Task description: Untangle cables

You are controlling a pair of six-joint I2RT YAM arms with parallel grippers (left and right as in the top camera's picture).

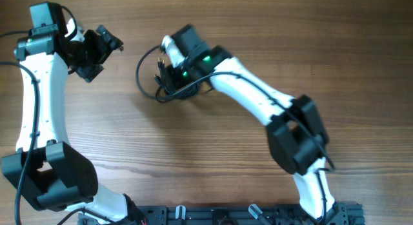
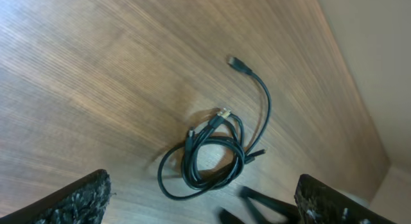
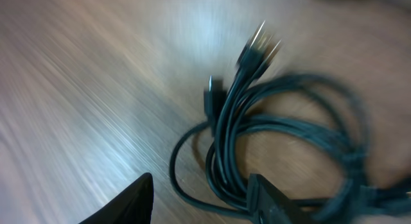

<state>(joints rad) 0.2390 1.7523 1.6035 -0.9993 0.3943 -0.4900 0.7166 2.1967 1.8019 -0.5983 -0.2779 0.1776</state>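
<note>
A bundle of black cables (image 1: pixel 161 83) lies coiled and tangled on the wooden table. My right gripper (image 1: pixel 169 71) is low over the bundle. In the right wrist view its fingers (image 3: pixel 202 201) are open, with several strands of the coil (image 3: pixel 231 140) between them and plug ends (image 3: pixel 257 47) pointing away. My left gripper (image 1: pixel 97 54) is open and empty, held off to the left of the bundle. In the left wrist view (image 2: pixel 202 205) the coil (image 2: pixel 212 150) lies ahead of it, with one plug end (image 2: pixel 239 65) stretched out. The right gripper's fingers show there as a blur.
The wooden table (image 1: pixel 213 160) spreads around the bundle. A black rail (image 1: pixel 258 215) runs along the front edge. The right arm (image 1: pixel 258 99) crosses the middle of the table. A pale wall (image 2: pixel 379 63) borders the far side.
</note>
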